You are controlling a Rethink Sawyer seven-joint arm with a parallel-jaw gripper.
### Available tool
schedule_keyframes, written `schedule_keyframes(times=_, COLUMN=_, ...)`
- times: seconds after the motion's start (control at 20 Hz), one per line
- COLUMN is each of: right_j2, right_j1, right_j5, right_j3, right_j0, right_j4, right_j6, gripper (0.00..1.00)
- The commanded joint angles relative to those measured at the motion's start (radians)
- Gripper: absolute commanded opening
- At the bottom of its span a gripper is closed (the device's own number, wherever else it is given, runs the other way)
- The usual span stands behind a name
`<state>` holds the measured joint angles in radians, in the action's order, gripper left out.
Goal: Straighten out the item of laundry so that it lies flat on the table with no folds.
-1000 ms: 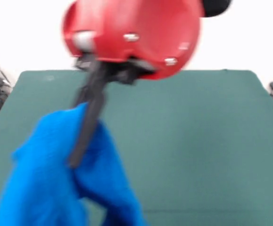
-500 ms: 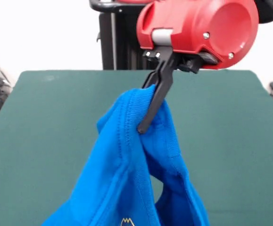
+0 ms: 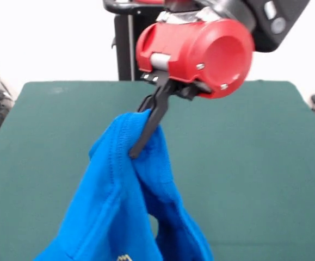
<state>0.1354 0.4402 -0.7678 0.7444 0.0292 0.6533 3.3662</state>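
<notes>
I have the gripper (image 3: 141,142) clamped shut on a ribbed edge of the blue shirt (image 3: 119,206), which hangs bunched and folded from its fingers (image 3: 149,128) above the green table (image 3: 255,163).

The gripper (image 3: 138,147) hangs above the table (image 3: 255,163), left of its middle in the front view. The item of laundry (image 3: 119,212) is pinched between the jaws at its ribbed edge and drapes below them, toward the near edge (its lower part runs out of view).
</notes>
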Motion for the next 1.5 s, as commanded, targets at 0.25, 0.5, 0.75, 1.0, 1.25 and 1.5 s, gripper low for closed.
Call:
schedule_keyframes(times=0.25, right_j2=0.026, right_j1=-0.001, right_j5=-0.134, right_j3=0.285, right_j0=0.012, right_j4=-0.168, right_j6=0.188, gripper=0.0)
schedule_keyframes(times=0.5, right_j2=0.035, right_j1=0.033, right_j5=-0.146, right_j3=0.38, right_j0=0.03, right_j4=-0.258, right_j6=0.178, gripper=0.0)
schedule_keyframes(times=0.75, right_j2=0.091, right_j1=0.01, right_j5=-0.048, right_j3=0.455, right_j0=0.088, right_j4=-0.281, right_j6=0.267, gripper=0.0)
schedule_keyframes(times=1.0, right_j2=0.134, right_j1=0.013, right_j5=-0.071, right_j3=0.525, right_j0=0.138, right_j4=-0.325, right_j6=0.273, gripper=0.0)
schedule_keyframes(times=1.25, right_j2=0.168, right_j1=0.002, right_j5=-0.036, right_j3=0.582, right_j0=0.167, right_j4=-0.367, right_j6=0.289, gripper=0.0)
schedule_keyframes(times=1.5, right_j2=0.178, right_j1=-0.007, right_j5=-0.076, right_j3=0.593, right_j0=0.187, right_j4=-0.446, right_j6=0.282, gripper=0.0)
